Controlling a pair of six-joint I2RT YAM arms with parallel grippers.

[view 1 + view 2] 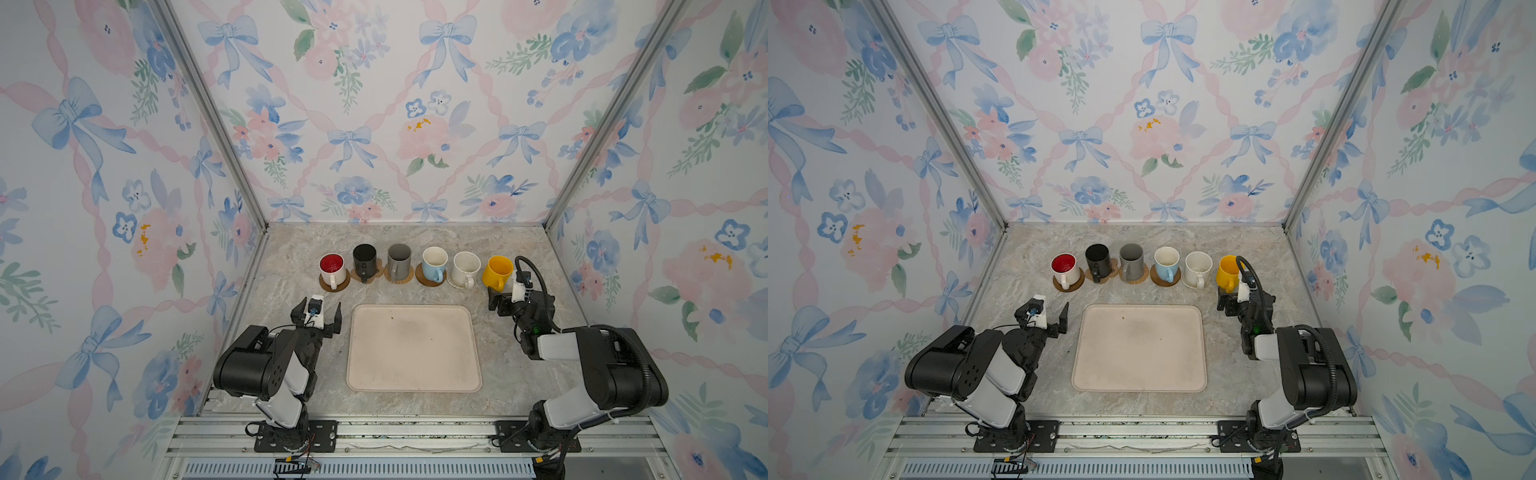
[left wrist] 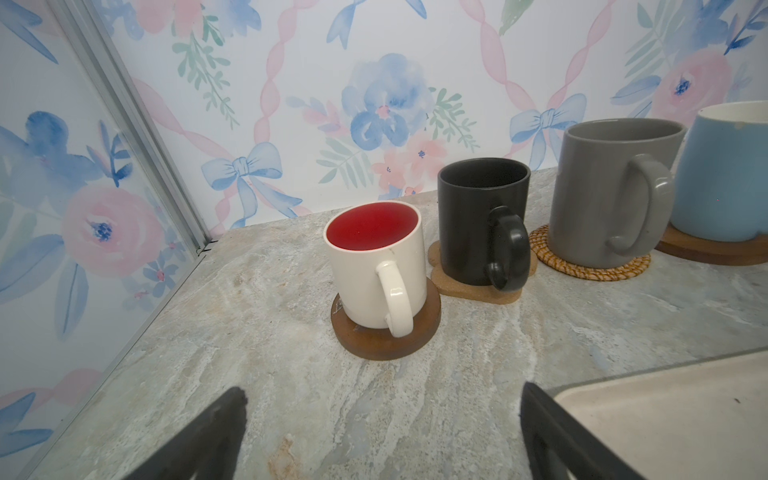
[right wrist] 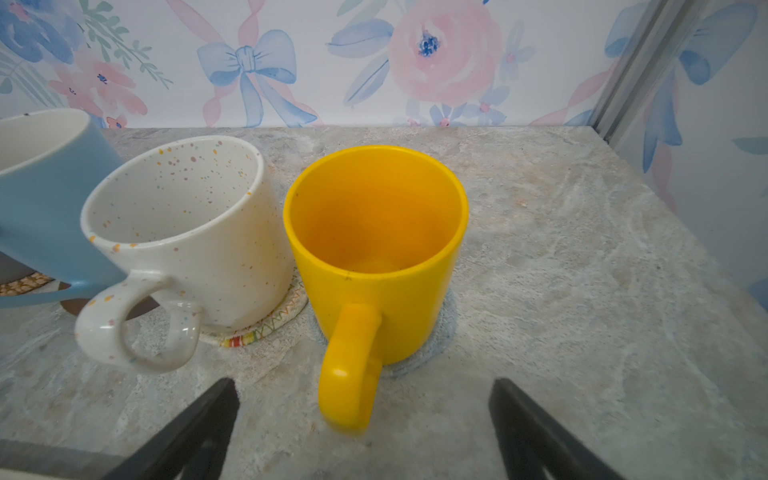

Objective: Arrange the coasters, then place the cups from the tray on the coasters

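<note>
All six cups (image 1: 399,259) are set on the coasters (image 1: 334,286), in a row beyond the emptied tray (image 1: 413,349). The left hand (image 1: 317,312) and right hand (image 3: 363,390) are spread wide and empty, flanking the tray's far corners. Placing is judged done; only withdrawal is called for.

Marble-look tabletop (image 1: 503,365) carries a beige tray (image 1: 413,349), lying flat. Beyond tray's far edge, apart from it, 6 coasters in a row parallel to that edge: dark wood disc (image 2: 374,345), brown paw-shaped mat (image 2: 457,286), rattan round (image 2: 582,270), 2nd dark wood disc (image 2: 706,255), cream woven round (image 3: 257,332), pale blue-grey round (image 3: 440,332). Outermost two sit past tray's far corners.
</note>
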